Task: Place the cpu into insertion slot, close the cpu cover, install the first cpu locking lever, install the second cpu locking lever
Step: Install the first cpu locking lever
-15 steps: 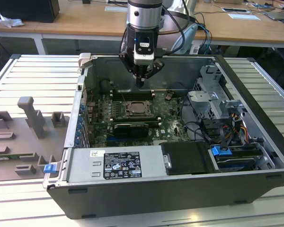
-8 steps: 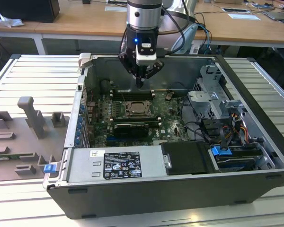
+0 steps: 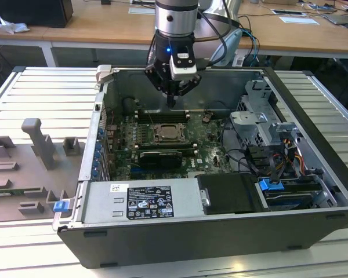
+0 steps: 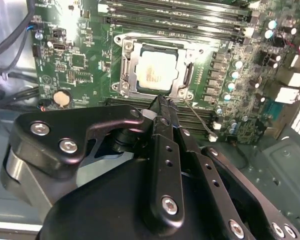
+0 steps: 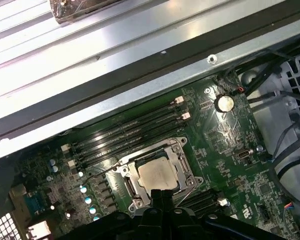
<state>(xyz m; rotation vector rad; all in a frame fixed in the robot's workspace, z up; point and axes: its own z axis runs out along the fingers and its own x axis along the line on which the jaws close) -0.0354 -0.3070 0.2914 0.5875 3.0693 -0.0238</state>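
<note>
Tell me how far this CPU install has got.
The cpu sits in the insertion slot, with the cpu cover flat around it. The gripper, jaws shut and empty, hovers above the slot's edge. One wire lever sticks out, seemingly unlatched, so lever locking looks unfinished.

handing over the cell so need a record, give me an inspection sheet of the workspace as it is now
surface: slatted metal table, with an open computer case on it
job's things: cpu lies in the insertion slot, with the cpu cover down around it; one thin locking lever angles away from the slot and looks unlatched
clutter: grey fixture blocks on the table, at the exterior view's left
gripper: gripper shut and empty, its tip above the slot's edge
cables: cable bundle inside the case, at the exterior view's right; arm cables
surroundings: wooden desks behind
</note>
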